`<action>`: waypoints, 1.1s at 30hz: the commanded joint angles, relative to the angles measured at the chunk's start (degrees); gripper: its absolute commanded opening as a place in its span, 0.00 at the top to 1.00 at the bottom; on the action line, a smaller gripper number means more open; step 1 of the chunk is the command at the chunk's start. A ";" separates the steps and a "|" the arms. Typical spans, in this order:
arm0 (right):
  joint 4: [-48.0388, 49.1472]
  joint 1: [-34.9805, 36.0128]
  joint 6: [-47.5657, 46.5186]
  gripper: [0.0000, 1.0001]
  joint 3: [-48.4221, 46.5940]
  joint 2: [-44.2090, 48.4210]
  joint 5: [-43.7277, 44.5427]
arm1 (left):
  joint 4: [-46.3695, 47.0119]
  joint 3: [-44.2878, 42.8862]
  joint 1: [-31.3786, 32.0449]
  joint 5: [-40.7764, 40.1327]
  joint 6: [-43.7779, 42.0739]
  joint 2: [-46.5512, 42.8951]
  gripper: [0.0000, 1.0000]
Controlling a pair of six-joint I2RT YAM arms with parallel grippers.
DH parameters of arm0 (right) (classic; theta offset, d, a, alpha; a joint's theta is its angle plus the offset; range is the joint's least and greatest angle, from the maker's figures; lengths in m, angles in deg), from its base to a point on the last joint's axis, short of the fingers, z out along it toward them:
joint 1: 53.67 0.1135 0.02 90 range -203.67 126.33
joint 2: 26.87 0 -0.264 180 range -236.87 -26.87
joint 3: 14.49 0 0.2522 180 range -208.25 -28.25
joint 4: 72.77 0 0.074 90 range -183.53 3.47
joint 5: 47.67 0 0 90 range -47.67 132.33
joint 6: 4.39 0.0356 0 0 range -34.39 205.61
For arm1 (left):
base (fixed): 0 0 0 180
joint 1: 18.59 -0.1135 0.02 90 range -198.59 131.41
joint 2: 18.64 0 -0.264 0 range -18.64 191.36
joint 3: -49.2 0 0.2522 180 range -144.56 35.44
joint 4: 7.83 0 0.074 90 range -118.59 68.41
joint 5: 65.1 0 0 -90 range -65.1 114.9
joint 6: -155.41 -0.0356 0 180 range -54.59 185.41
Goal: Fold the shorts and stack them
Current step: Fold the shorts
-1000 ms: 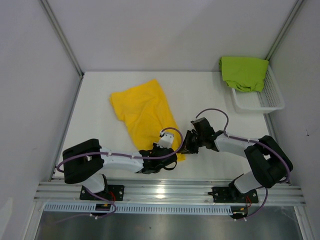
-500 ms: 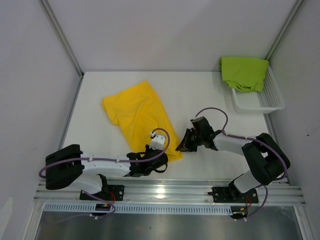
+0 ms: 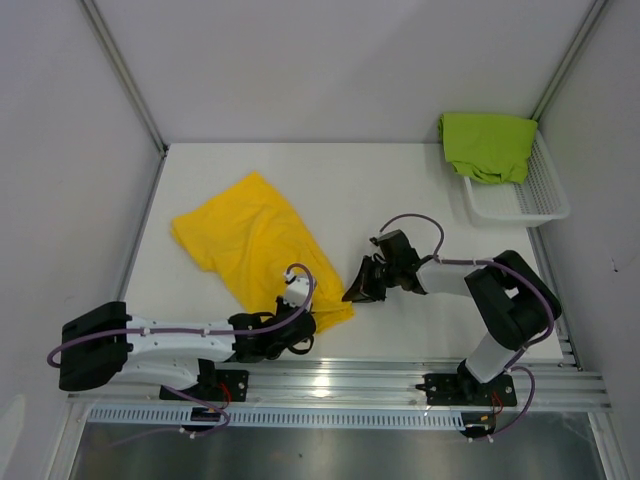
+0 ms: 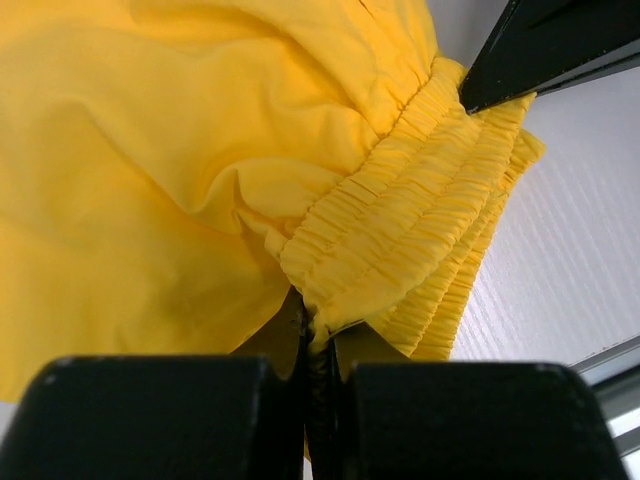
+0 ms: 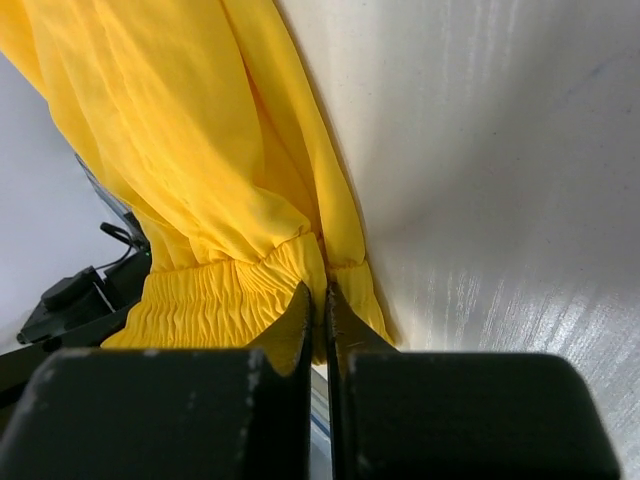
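Observation:
The yellow shorts [image 3: 245,240] lie spread on the table's left half, with the elastic waistband [image 4: 400,230] bunched at the near right corner. My left gripper [image 3: 303,318] is shut on a fold of that waistband; in the left wrist view the fabric is pinched between the closed jaws [image 4: 322,325]. My right gripper [image 3: 351,296] is shut on the waistband's other end, with cloth caught between its tips [image 5: 326,305]. The two grippers sit close together. The lime green shorts [image 3: 487,145] lie crumpled in the basket at the back right.
The white mesh basket [image 3: 520,208] stands against the right wall at the back. Side walls close in the table on the left and right. The aluminium rail [image 3: 330,380] with both arm bases runs along the near edge.
Both grippers moved left, the left one also slightly nearer the front edge, dragging the yellow shorts leftward across the table. The left arm's elbow swung far out to the left.

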 commanded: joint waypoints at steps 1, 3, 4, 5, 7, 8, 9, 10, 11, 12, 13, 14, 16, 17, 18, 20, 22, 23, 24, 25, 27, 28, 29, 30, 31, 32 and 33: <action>-7.23 -1.07 -7.53 1.00 1.43 -2.50 14.44 | -1.79 0.54 0.35 -3.44 -0.16 -0.88 1.00; -7.49 -1.07 -8.49 0.91 1.25 -0.04 14.09 | -1.26 0.27 0.35 -3.26 0.02 0.62 1.00; -7.58 -1.07 -8.93 0.88 1.25 0.92 13.48 | -1.00 0.10 0.35 -3.00 0.19 1.23 1.00; -8.89 -1.41 -9.29 0.80 0.90 2.41 13.30 | -0.47 -0.17 0.35 -2.82 0.28 2.55 1.00; -10.21 -1.86 -10.69 0.79 0.46 3.13 12.43 | 0.49 -0.34 0.35 -2.30 0.28 3.70 1.00; -11.26 -2.12 -11.05 0.80 0.28 3.31 11.90 | 0.67 -0.17 0.35 -2.21 0.54 4.66 1.00; -11.53 -2.56 -11.66 0.78 0.37 3.39 10.06 | 1.11 -0.25 0.35 -2.03 0.90 5.19 1.00; -11.80 -2.74 -11.84 0.78 0.46 3.39 9.00 | 1.38 -0.34 0.35 -1.94 0.99 5.80 1.00; -12.32 -2.65 -12.19 0.70 0.46 3.31 8.21 | 1.47 -0.60 0.35 -1.77 1.25 7.03 1.00; -12.76 -2.21 -12.37 0.60 0.54 3.57 7.85 | 1.64 -1.04 0.35 -1.77 1.34 7.74 1.00; -12.85 -2.04 -12.72 0.53 0.72 4.01 7.76 | 1.90 -1.22 0.35 -1.59 1.43 8.44 1.00; -12.51 -1.60 -12.89 0.47 1.07 4.36 7.50 | 2.51 -1.40 0.35 -1.24 1.60 9.14 1.00; -11.98 -1.51 -12.72 0.41 2.12 5.50 6.80 | 3.48 -1.66 0.35 -1.06 1.86 10.64 1.00; -10.06 -1.85 -12.46 0.39 2.65 5.77 4.36 | 3.84 -1.66 0.35 -0.80 1.87 10.91 1.00; -8.56 -2.29 -12.02 0.36 3.35 6.12 2.51 | 4.01 -1.58 0.35 -0.71 1.95 11.26 1.00; -4.36 -4.31 -9.83 0.32 5.55 6.65 -2.66 | 4.63 -1.05 0.44 -0.80 2.30 11.17 1.00; -2.58 -5.81 -8.68 0.24 6.95 7.00 -4.62 | 4.81 -0.52 0.44 -0.97 2.74 10.82 1.00; 0.65 -6.33 -7.20 0.20 7.48 7.09 -5.68 | 4.81 -0.35 0.44 -1.15 3.01 10.65 1.00; 2.51 -6.86 -6.14 0.18 8.27 6.91 -8.56 | 4.89 -0.17 0.44 -1.41 3.18 10.64 1.00; 4.09 -7.48 -5.00 0.17 9.06 6.82 -9.81 | 4.89 -0.08 0.44 -1.59 3.71 10.64 1.00; 8.23 -8.97 -2.80 0.16 11.17 6.82 -12.00 | 4.63 -0.17 0.44 -2.11 4.58 10.73 1.00; 10.15 -9.33 -2.27 0.19 12.05 6.65 -12.45 | 4.63 -0.34 0.44 -2.29 5.63 10.99 1.00; 10.09 -9.42 -2.17 0.21 12.06 6.30 -12.54 | 4.72 -0.34 0.44 -2.47 6.08 11.08 1.00; 9.82 -9.33 -2.78 0.23 11.80 5.77 -12.46 | 4.98 -0.34 0.44 -2.38 6.43 11.08 1.00; 9.82 -9.33 -2.87 0.27 11.62 5.25 -12.72 | 5.94 -0.26 0.44 -2.21 6.87 11.08 1.00; 9.91 -9.07 -2.96 0.29 11.44 4.20 -12.81 | 6.30 -0.34 0.44 -2.12 7.05 11.08 1.00; 9.47 -8.89 -3.14 0.34 11.36 3.75 -11.94 | 6.91 -0.26 0.44 -1.94 7.40 11.00 1.00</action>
